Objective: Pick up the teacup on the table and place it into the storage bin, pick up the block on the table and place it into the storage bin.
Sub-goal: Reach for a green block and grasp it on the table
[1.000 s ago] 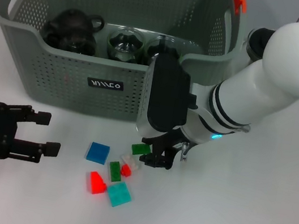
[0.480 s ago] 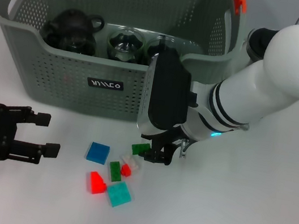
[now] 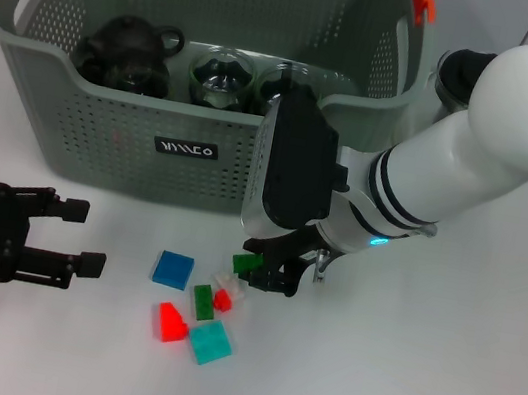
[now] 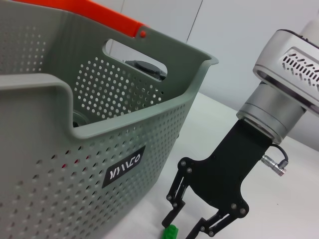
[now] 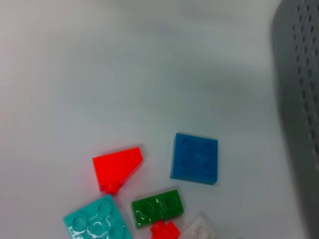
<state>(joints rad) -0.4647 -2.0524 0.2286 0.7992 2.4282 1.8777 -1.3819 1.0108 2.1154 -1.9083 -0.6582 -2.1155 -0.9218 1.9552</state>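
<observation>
- Right gripper point(image 3: 254, 269) is part open around a green block point(image 3: 247, 264) on the desk point(image 3: 435, 388) beside the storage bin point(image 3: 103, 130).
- Left gripper point(image 3: 70, 234) waits spread.

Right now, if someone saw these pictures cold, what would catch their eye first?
Probably the bulky white right arm reaching across, its right gripper part open around a green block on the table, in front of the grey storage bin. Next, the bright scatter of loose blocks beside it. The left gripper waits open at the table's left.
</observation>
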